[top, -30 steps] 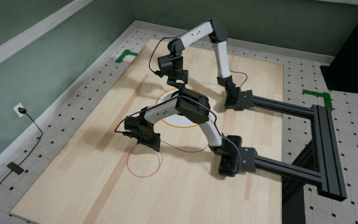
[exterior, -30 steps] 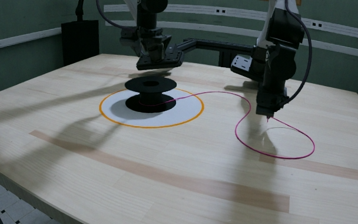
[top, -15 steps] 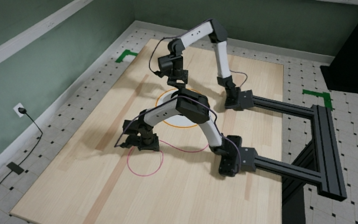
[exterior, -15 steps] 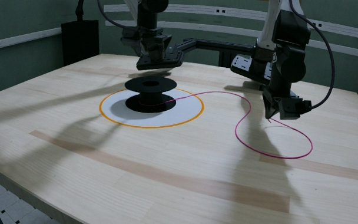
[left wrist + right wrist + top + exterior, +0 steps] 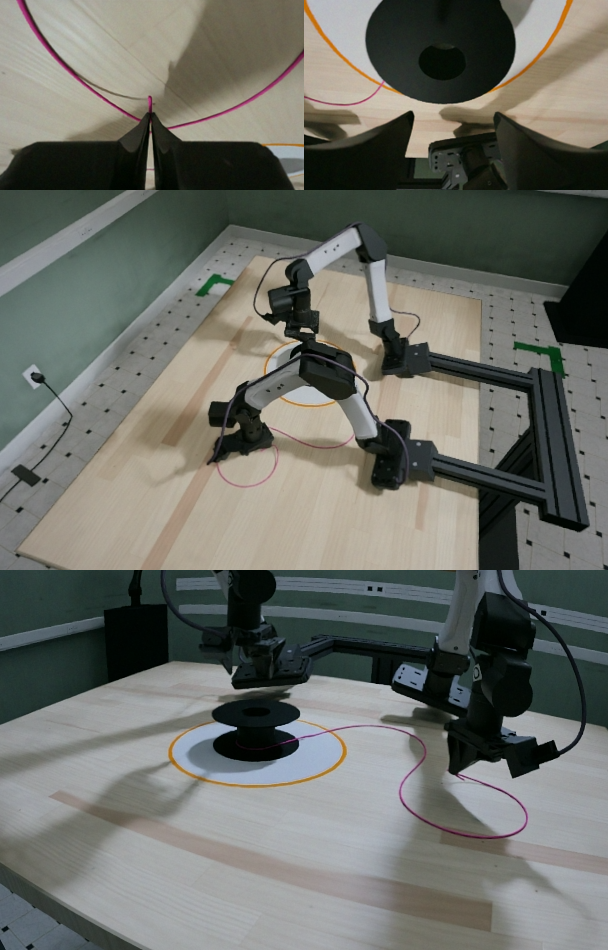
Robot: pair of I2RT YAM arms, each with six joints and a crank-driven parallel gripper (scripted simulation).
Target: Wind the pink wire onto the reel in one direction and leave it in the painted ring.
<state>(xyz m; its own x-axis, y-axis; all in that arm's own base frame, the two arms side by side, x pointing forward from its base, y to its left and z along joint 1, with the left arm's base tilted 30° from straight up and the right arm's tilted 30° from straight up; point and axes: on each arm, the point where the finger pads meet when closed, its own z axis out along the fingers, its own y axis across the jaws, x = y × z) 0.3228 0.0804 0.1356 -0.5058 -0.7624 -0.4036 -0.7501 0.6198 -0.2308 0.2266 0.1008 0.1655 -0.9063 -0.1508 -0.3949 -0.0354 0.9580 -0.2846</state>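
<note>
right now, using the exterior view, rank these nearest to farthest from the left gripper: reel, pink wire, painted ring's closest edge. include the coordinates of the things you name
1. pink wire (image 5: 245, 486) (image 5: 487, 838) (image 5: 76, 77) (image 5: 342, 104), at the left gripper's (image 5: 265, 447) (image 5: 453, 771) (image 5: 150, 116) fingertips
2. painted ring (image 5: 310, 406) (image 5: 257, 786) (image 5: 282, 145) (image 5: 560, 25), closest edge at the picture's middle
3. reel (image 5: 256, 721) (image 5: 402, 64), left of that edge in the picture, inside the ring
</note>
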